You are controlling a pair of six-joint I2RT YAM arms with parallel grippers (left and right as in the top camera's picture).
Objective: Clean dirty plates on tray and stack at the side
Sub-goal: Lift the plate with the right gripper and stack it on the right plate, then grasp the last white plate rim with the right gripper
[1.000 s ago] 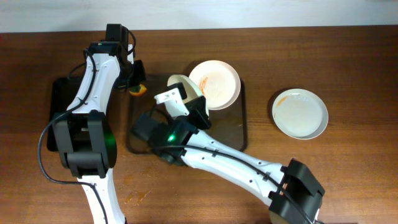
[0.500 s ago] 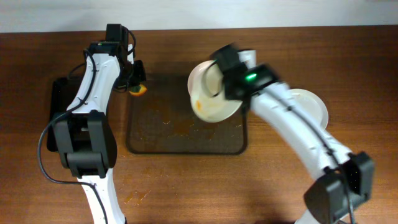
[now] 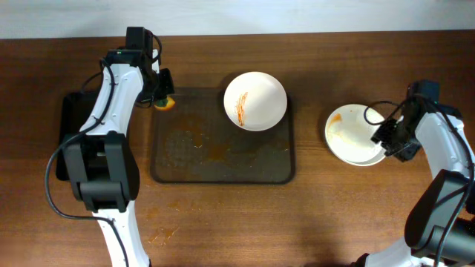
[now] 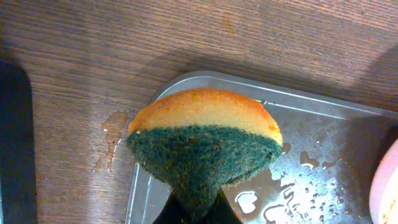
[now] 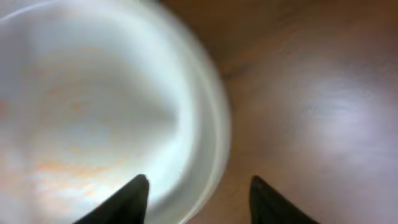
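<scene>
One white plate (image 3: 255, 101) with an orange-red streak lies at the back right of the brown tray (image 3: 215, 159). Two more plates (image 3: 355, 133) lie stacked, slightly offset, on the table to the right; the top one has an orange smear. My right gripper (image 3: 386, 135) stands open at the stack's right edge. In the right wrist view the rim of that plate (image 5: 93, 106) lies between the spread fingers of the right gripper (image 5: 199, 199), untouched. My left gripper (image 4: 196, 214) is shut on an orange-and-green sponge (image 4: 205, 137) over the tray's back left corner (image 4: 323, 162).
A smaller black tray (image 3: 70, 133) lies left of the brown tray, under the left arm. The brown tray's surface is wet and flecked with crumbs and sauce. Bare wooden table (image 3: 349, 215) shows at the front and at the far right.
The right arm swung a plate from the middle of the tray over to the right, set it on the plate at the side and opened its jaws. The left arm stayed put.
</scene>
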